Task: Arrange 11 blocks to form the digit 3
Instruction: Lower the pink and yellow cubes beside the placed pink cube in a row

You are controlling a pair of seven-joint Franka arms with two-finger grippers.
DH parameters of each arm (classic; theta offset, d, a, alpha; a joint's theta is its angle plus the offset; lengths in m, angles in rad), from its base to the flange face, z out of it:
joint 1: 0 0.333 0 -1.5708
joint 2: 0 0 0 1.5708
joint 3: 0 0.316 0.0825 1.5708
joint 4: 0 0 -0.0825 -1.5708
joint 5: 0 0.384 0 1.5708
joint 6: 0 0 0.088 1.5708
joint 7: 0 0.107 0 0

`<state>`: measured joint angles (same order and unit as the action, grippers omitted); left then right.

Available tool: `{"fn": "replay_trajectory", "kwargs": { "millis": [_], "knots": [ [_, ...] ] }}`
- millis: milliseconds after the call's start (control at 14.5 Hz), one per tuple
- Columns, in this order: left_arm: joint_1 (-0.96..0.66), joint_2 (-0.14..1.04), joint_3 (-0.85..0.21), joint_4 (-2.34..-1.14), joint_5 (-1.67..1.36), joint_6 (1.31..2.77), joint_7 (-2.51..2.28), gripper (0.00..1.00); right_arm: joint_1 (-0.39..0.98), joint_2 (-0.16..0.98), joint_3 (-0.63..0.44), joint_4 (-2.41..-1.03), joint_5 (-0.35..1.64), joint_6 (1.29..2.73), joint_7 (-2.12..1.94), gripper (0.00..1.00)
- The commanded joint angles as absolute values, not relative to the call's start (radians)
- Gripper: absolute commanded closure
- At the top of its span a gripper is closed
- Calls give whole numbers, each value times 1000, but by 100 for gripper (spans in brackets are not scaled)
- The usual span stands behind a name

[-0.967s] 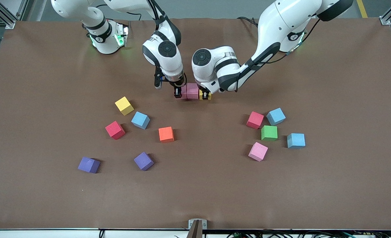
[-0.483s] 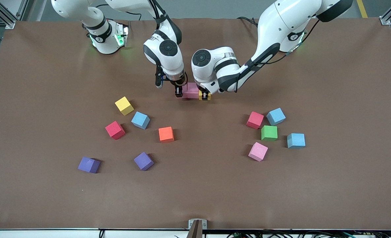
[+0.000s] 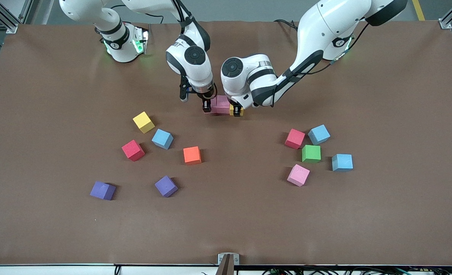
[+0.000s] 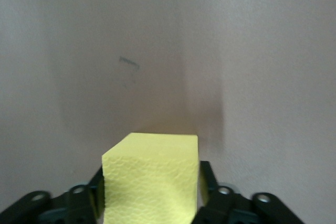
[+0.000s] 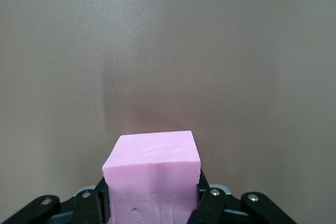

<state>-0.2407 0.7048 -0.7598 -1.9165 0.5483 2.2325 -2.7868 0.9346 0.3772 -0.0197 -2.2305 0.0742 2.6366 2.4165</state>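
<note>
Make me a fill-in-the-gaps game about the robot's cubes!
The cube at the left gripper is coloured ___.
The cube held by the right gripper is coloured ___.
The number of purple cubes is ___.
Missing words: yellow; pink; two.

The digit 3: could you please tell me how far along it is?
Done: little; one pink cube sits on the table. In hand: the right end effector grips a second pink cube beside it, and the left end effector is at a yellow cube toward the left arm's end, apparently forming the first bar. Left: the scattered cubes, like the orange cube and green cube.
</note>
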Motion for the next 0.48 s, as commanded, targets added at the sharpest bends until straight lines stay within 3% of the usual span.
{"fn": "replay_trajectory", "kwargs": {
  "millis": [0,414],
  "knots": [
    [-253,710,-762,-1901,580,2178,-2959,0,950,402,-25,-2217,91,2626,2431,99],
    [-242,696,-808,-1847,542,2060,-2913,0,950,402,-25,-2217,89,2626,2430,98]
  ]
}}
